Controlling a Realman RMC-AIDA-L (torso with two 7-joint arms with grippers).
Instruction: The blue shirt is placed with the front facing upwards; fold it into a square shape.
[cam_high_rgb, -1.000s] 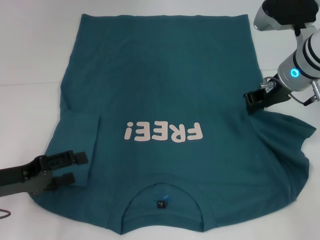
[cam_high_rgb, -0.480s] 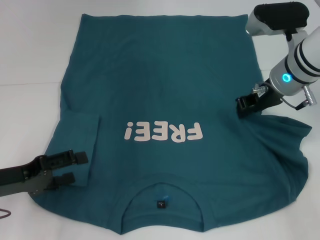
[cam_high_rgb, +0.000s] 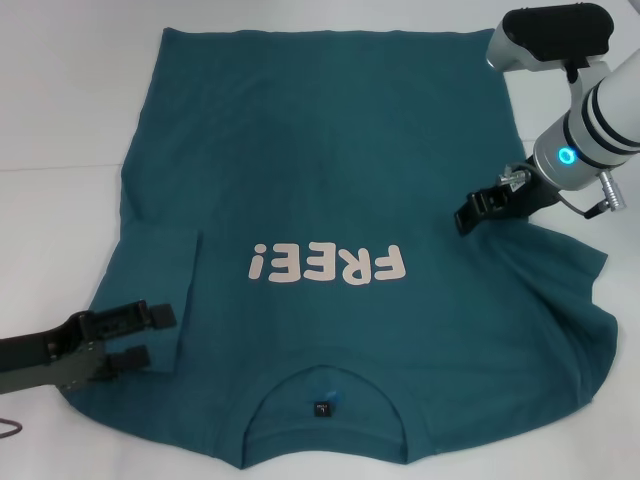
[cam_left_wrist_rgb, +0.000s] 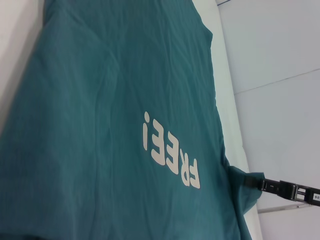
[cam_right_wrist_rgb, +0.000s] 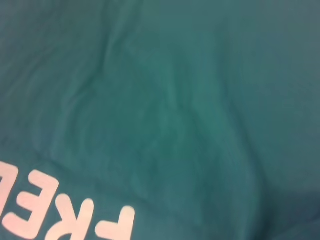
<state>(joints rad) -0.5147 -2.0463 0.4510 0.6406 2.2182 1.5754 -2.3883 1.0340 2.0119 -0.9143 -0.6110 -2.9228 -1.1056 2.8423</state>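
Note:
The blue shirt (cam_high_rgb: 320, 170) lies flat, front up, with the pale "FREE!" print (cam_high_rgb: 328, 263) across the chest and the collar (cam_high_rgb: 322, 400) nearest me. Its left sleeve (cam_high_rgb: 160, 270) is folded in over the body. My right gripper (cam_high_rgb: 468, 216) is opening to let go of the fabric of the right sleeve over the shirt's right side. The left wrist view shows that gripper (cam_left_wrist_rgb: 265, 184) with the cloth pulled up to its tip. My left gripper (cam_high_rgb: 140, 335) is open and rests low over the folded left sleeve, near the shoulder.
The shirt lies on a white table (cam_high_rgb: 60, 110). Loose cloth bunches in folds at the right shoulder (cam_high_rgb: 570, 300). A thin dark cable end (cam_high_rgb: 8, 428) shows at the near left edge.
My right gripper has moved left, toward the shirt's middle, drawing the right sleeve cloth with it. The left gripper has stayed put.

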